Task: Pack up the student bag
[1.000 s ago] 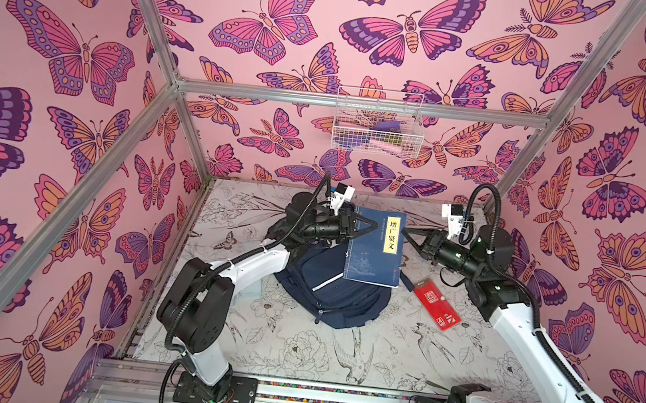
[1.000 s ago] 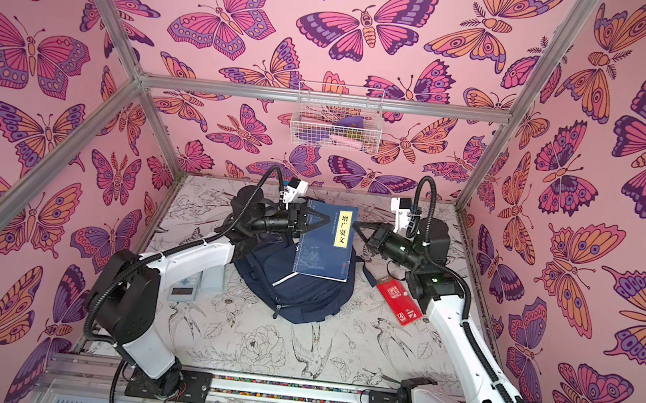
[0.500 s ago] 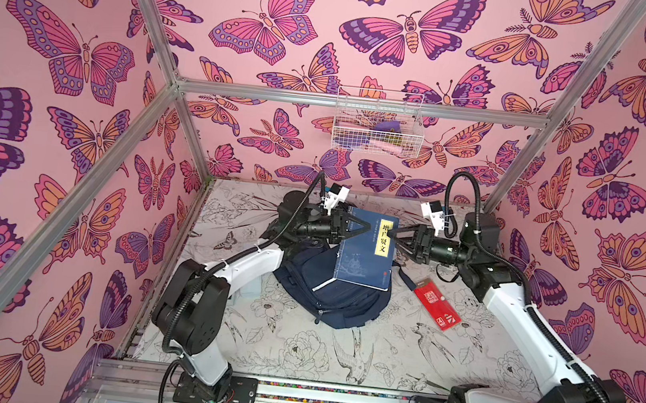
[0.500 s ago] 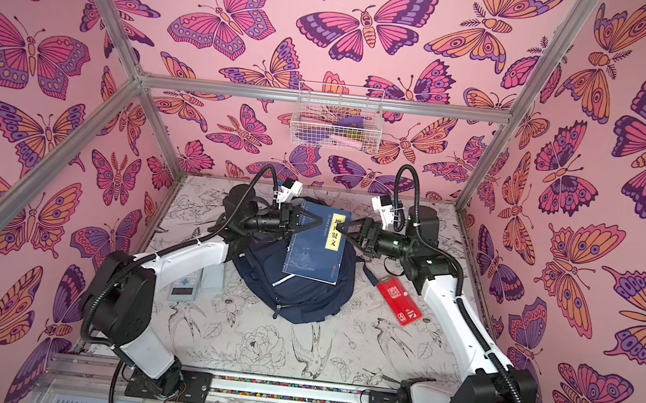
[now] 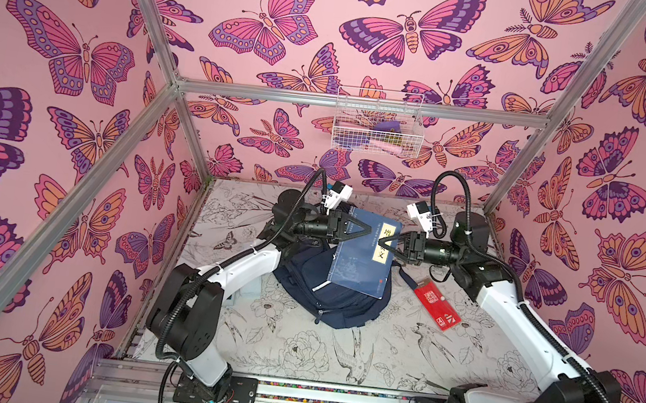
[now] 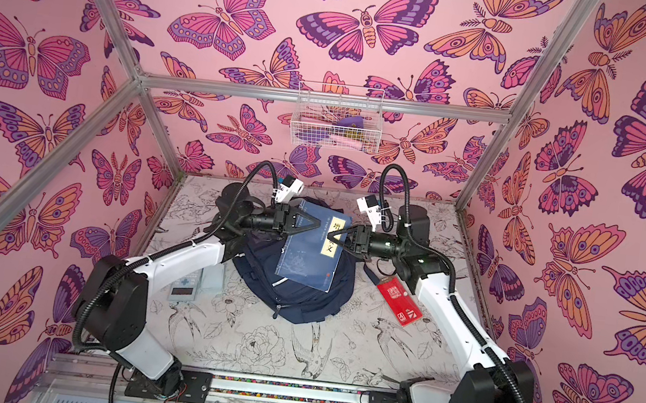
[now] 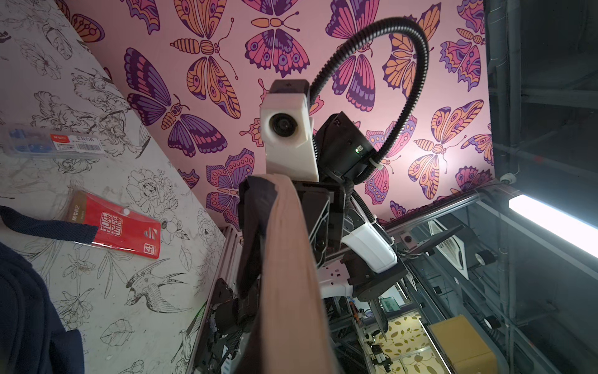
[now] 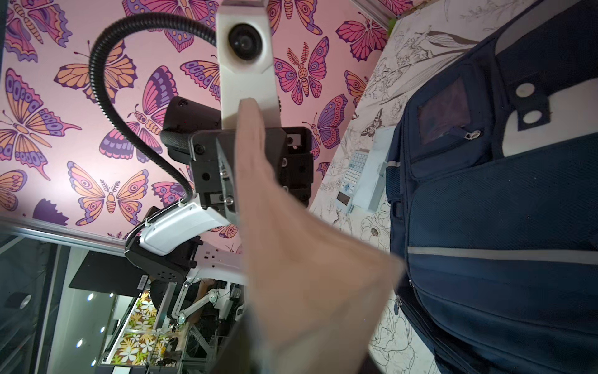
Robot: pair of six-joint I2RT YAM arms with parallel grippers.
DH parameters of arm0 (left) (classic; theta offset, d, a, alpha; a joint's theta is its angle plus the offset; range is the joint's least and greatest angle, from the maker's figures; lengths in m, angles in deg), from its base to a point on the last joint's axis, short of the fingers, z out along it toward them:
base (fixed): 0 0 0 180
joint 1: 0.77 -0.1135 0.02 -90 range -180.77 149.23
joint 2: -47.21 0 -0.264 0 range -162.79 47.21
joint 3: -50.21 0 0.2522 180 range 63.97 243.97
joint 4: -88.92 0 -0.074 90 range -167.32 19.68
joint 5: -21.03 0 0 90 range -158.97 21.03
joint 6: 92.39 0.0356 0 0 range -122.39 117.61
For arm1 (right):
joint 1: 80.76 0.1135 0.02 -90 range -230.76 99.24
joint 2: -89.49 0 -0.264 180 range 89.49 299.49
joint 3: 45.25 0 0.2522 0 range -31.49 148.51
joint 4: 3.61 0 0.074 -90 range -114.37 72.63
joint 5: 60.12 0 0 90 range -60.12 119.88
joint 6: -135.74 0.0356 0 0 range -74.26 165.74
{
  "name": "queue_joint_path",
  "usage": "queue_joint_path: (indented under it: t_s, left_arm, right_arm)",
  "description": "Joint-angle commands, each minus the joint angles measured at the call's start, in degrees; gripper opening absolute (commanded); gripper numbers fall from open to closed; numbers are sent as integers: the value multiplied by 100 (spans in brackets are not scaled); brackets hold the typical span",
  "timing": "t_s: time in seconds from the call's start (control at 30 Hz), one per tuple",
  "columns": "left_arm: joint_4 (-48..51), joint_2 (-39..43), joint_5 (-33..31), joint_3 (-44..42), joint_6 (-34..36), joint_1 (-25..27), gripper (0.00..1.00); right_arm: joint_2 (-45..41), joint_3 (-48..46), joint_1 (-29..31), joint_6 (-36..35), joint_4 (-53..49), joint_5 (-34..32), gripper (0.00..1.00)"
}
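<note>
The student bag (image 5: 318, 294) lies flat on the desk (image 5: 294, 354), in the middle of both top views. It is dark blue with a pale stripe.

A blue book (image 5: 360, 261) is held up over the bag and is tilted. Its low edge sits over the middle of the bag, and I cannot tell if it touches the bag.

The left pincer (image 5: 368, 230) comes in from the left of the frame. It is closed tight on the upper left part of the book. The right pincer (image 5: 381, 241) comes in from the right and is closing near the book's yellow label. The two pincers point at each other, with the book between them.

A red packet (image 5: 436, 304) lies on the desk to the right of the bag. A pale blue calculator (image 6: 185, 288) lies just left of the bag. A white wire basket (image 5: 376, 127) hangs on the back wall, in the upper middle of the frame.
</note>
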Motion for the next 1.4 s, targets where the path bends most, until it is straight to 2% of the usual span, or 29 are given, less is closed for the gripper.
queue_joint_path:
  t_s: [0.0, 0.03, 0.1, 0.17, 0.2, 0.27, 0.3, 0.37, 0.43, 0.57, 0.67, 0.77, 0.87, 0.97, 1.1, 1.23, 1.37]
  left_arm:
    - [-420, 160, 228, -22, -16, -63, 0]
    - [-396, 148, 203, -12, -14, -79, 0]
    - [-231, 130, 167, 4, 47, -107, 3]
    - [137, 153, 94, 13, 232, -141, 33]
    - [429, 199, 26, 13, 412, -158, 44]
    - [1280, 368, -206, 58, 1042, -178, 56]
    - [2008, 490, -415, 132, 1571, -178, 61]
    - [3561, 789, -1144, 324, 2745, -169, 75]
    - [5126, 1047, -2500, 509, 3755, -132, 80]
    - [6663, 1027, -4077, 842, 4666, 78, 78]
    - [7318, 720, -4690, 1087, 5044, 543, 69]
    - [7649, 293, -5195, 1392, 5348, 1176, 62]
    - [7905, -253, -5603, 1803, 5591, 1708, 58]
    - [8089, -778, -5752, 2192, 5765, 2007, 56]
    - [8268, -1323, -5886, 2591, 5955, 2242, 56]
    - [8434, -1788, -5821, 2873, 5996, 2420, 48]
    - [8724, -2202, -6104, 3164, 6026, 2554, 45]
  right_arm:
    - [-37, 79, 18, -159, -186, -105, 5]
    - [-54, 83, 12, -177, -214, -106, 0]
    - [-95, 79, 16, -199, -231, -106, 0]
    - [-160, 87, 13, -246, -288, -144, 0]
    - [-189, 109, 14, -312, -372, -194, 0]
    - [-237, 171, 13, -522, -675, -349, 0]
    - [-261, 226, 8, -683, -922, -498, 0]
    - [-282, 342, -49, -979, -1458, -935, 0]
    - [-324, 452, -220, -1152, -2000, -1620, 0]
    - [-545, 363, -887, -816, -2375, -2773, 0]
    - [-805, 290, -1452, -479, -2922, -3916, 0]
    - [-849, 239, -1858, -342, -3425, -4425, 0]
    - [-863, 45, -2078, -244, -3609, -4499, 0]
    - [-902, -121, -2165, -226, -3698, -4518, 0]
    - [-1024, -293, -2226, -243, -3759, -4553, 0]
    - [-1074, -368, -2270, -261, -3790, -4545, 0]
    - [-1065, -404, -2300, -243, -3787, -4503, 0]
